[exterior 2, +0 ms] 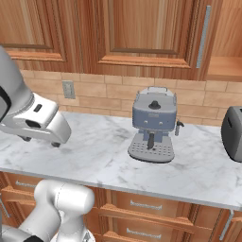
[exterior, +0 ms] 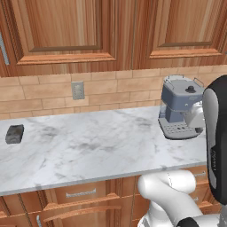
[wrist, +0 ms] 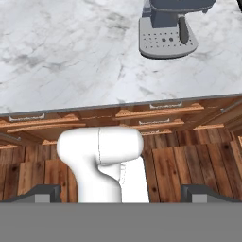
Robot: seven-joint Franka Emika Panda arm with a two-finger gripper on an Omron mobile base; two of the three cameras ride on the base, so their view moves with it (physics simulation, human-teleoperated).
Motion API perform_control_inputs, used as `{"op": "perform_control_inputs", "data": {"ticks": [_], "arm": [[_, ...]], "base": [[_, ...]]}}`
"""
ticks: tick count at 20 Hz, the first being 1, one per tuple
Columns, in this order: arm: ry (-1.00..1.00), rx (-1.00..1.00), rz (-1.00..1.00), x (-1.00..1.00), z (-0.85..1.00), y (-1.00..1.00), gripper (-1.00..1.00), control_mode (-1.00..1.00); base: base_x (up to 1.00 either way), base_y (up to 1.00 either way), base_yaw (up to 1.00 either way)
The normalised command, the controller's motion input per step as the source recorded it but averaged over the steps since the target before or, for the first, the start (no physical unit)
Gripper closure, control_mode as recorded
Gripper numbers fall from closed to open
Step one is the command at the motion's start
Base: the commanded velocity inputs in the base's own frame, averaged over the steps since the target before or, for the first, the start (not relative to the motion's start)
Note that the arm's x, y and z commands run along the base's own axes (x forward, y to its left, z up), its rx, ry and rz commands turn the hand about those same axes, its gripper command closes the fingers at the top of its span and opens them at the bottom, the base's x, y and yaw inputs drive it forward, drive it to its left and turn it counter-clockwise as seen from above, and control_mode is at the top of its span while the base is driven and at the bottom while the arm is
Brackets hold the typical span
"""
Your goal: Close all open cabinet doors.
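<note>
Tall reddish-brown cabinet doors (exterior: 62, 31) hang above the counter and look flush with their frames in the left base view. In the right base view a door (exterior 2: 151, 33) carries a long silver bar handle (exterior 2: 203, 37); just right of it an open cabinet interior (exterior 2: 226, 45) with a bare shelf shows. My gripper (exterior 2: 40, 141) hangs in the air in front of the counter, above my own base, pointing down, far below the doors. In the hand view the gripper (wrist: 121, 193) is open, its dark fingertips (wrist: 45, 191) wide apart with nothing between them.
A blue-grey coffee machine (exterior 2: 153, 125) stands on the marble counter (exterior: 88, 146). A grey toaster (exterior 2: 232, 132) sits at the right edge, a small dark block (exterior: 14, 134) at the far left. Drawer fronts (exterior 2: 142, 205) with short handles run under the counter.
</note>
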Motion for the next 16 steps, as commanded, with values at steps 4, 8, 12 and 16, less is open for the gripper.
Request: {"op": "perform_control_inputs", "data": {"ticks": [4, 8, 12, 16], "arm": [[0.01, 0.0, 0.03, -0.07, -0.02, 0.04, -1.0, -1.0], [0.0, 0.0, 0.01, -0.18, 0.0, 0.0, -1.0, -1.0], [0.0, 0.0, 0.0, -0.25, 0.0, 0.0, -1.0, -1.0], [0.0, 0.0, 0.0, -0.2, 0.0, 0.0, -1.0, 1.0]], "base": [[0.0, 0.0, 0.0], [0.0, 0.0, 0.0], [0.0, 0.0, 0.0], [-0.23, 0.08, 0.0]]}}
